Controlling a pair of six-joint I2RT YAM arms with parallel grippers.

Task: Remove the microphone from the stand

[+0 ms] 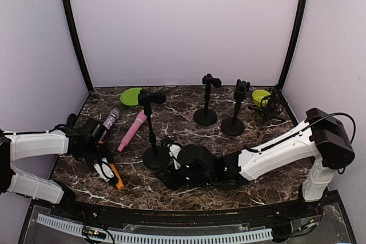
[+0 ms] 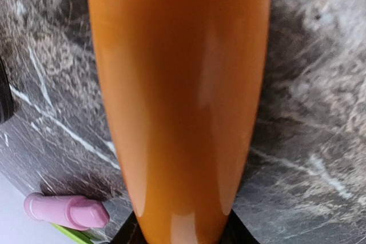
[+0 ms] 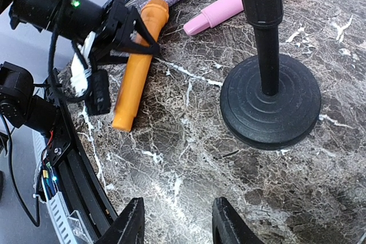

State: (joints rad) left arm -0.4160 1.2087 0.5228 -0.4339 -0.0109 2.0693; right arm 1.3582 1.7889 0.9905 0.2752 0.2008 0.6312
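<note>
The orange microphone (image 1: 117,178) lay flat on the bench (image 1: 183,131), out of any holder, near the front left edge. Its long axis ran slantwise toward the front edge in the top view. The left gripper (image 1: 106,167) was right on it. In the right wrist view its black fingers (image 3: 139,41) straddled the microphone near its middle, and up close the glossy barrel ran straight out from between them. They looked closed on it. Any lift would therefore fall to the left arm, working across the barrel.

The right gripper (image 3: 177,221) hovered low beside the nearest stand (image 3: 269,104). Its fingers were apart with nothing between them, and the microphone was well off to its side.

The orange body was smooth, hard-looking plastic, tapered and rounded, with a bright sheen, so it might slip in a light grip. The stand had a ribbed, heavy-looking round black base and a thin pole. A matte pink microphone (image 1: 132,130) and a glittery purple one (image 1: 111,119) lay beyond. The bench was dark, polished, white-veined marble.
</note>
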